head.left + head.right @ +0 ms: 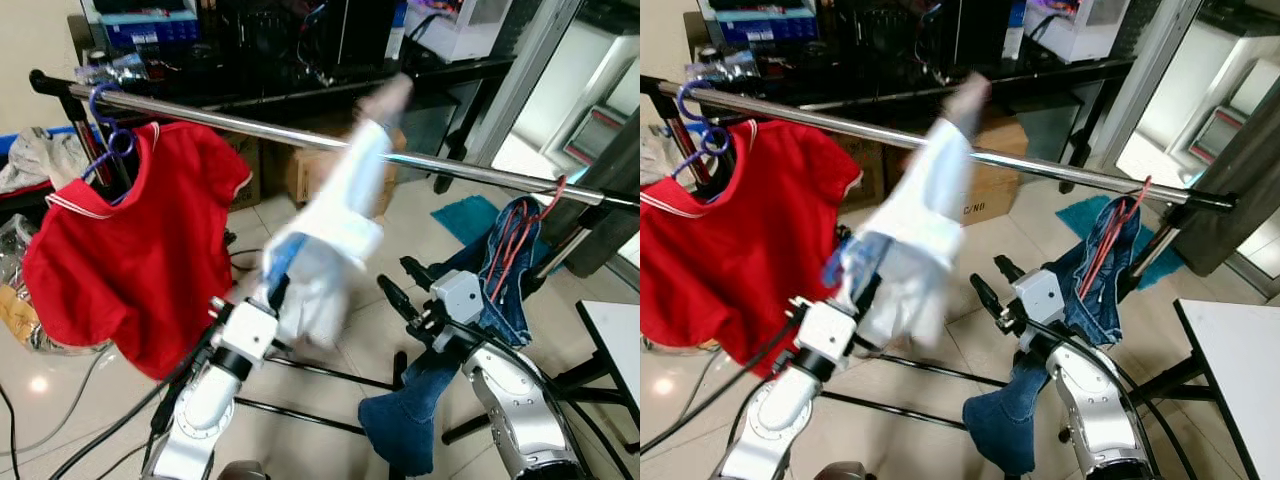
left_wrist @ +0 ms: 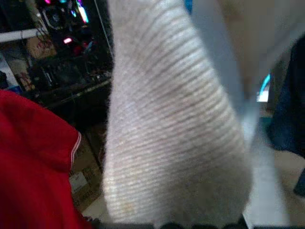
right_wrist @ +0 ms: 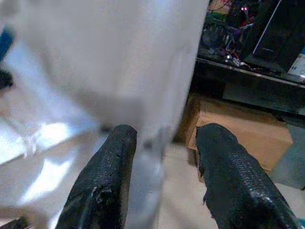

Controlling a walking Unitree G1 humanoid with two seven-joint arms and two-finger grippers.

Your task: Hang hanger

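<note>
On my far left a red shirt (image 1: 140, 250) hangs from a purple hanger (image 1: 108, 125) hooked over the metal clothes rail (image 1: 300, 138). Next along, my left gripper (image 1: 262, 300) holds up a blurred white garment (image 1: 335, 230), which reaches to the rail's middle; the cloth covers the fingers, so I cannot tell whether they are closed on it. I can make out that garment's blue hanger in the blur. My right gripper (image 1: 395, 280) sits just beside the white cloth, its black fingers (image 3: 107, 186) spread apart with nothing between them. Further right, blue jeans (image 1: 470, 330) hang from a red hanger (image 1: 530, 215) on the rail's far end.
</note>
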